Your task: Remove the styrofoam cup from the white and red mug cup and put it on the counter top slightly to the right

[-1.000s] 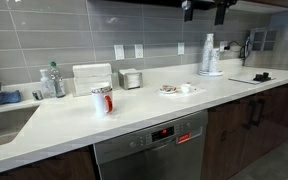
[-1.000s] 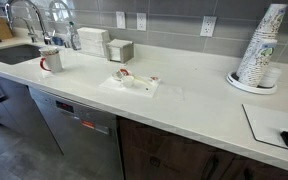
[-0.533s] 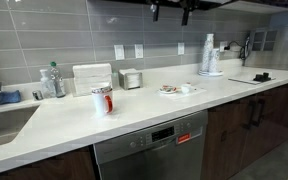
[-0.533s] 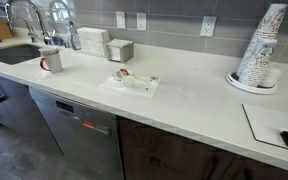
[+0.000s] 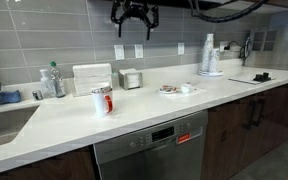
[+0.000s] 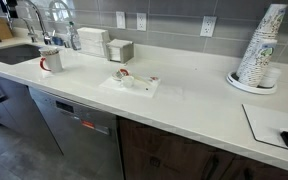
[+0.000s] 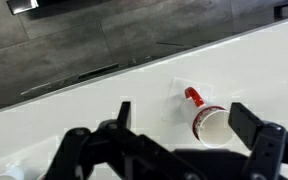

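The white and red mug cup (image 5: 102,100) stands on the counter top (image 5: 134,115) towards its sink end, with the white styrofoam cup (image 5: 102,91) nested in it. It also shows in an exterior view (image 6: 50,61). In the wrist view the mug (image 7: 194,112) shows its red handle and rim from above, with the foam cup (image 7: 214,126) inside. My gripper (image 5: 134,20) hangs high above the counter, open and empty, up and to the right of the mug. In the wrist view my gripper (image 7: 184,120) has its fingers (image 7: 246,126) spread either side of the mug, far above it.
A napkin dispenser (image 5: 92,78) and a small metal box (image 5: 131,78) stand at the back wall behind the mug. Bottles (image 5: 52,80) and a sink (image 5: 4,122) lie beyond it. A tray with small items (image 5: 177,90) and a stack of cups (image 5: 208,55) stand along the counter.
My gripper has moved along the top of the exterior view towards the mug's side of the counter. The mug and foam cup have not moved.
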Controlling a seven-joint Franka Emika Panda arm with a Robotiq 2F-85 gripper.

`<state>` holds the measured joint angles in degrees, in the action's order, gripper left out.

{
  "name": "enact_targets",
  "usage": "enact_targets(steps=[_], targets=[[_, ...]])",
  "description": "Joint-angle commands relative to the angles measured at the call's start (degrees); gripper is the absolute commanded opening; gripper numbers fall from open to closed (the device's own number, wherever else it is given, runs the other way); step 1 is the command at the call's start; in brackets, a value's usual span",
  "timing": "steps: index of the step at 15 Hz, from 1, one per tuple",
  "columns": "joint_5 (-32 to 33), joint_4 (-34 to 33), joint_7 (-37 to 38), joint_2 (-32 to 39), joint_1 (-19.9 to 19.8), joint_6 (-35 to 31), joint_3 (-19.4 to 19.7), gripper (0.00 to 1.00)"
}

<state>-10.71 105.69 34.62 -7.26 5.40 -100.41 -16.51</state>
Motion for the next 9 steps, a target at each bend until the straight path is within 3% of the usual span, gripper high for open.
enact_targets(steps=[1,9], targets=[[2.0,-7.7,5.6,8.7,3.1,1.5,-0.1,1.0],[1.3,-9.2,3.4,10.6,5.3,1.1,1.7,1.0]])
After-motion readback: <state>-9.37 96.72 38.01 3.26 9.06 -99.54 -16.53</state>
